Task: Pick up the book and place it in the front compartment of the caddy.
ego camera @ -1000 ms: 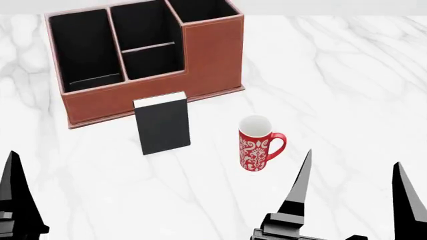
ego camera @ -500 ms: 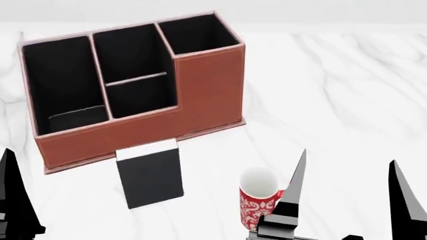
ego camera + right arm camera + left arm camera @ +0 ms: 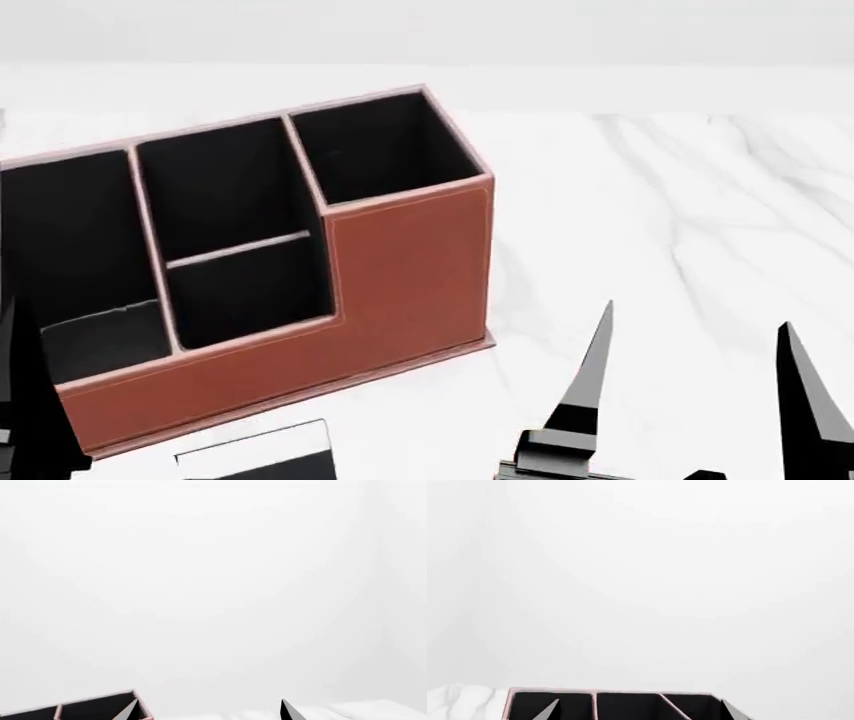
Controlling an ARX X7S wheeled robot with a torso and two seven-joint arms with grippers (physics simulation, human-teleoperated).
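White desk [image 3: 667, 200]: view has tilted up, book [image 3: 254, 458] now nearly out of frame, left of the wide, empty right tool [image 3: 694, 330]; caddy [image 3: 400, 270] beyond.

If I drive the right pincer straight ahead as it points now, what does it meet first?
Probably nothing near: the right pincer points past the caddy's end, toward the plain white backdrop. Depth is unclear.

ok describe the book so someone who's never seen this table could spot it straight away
On the white marble table stands a large reddish-brown caddy with black compartments. Just in front of its low front wall, at the very bottom edge of the head view, is the book, mostly cut off. It is the only thin, flat-sided thing there: black cover, white strip of page edges on top.
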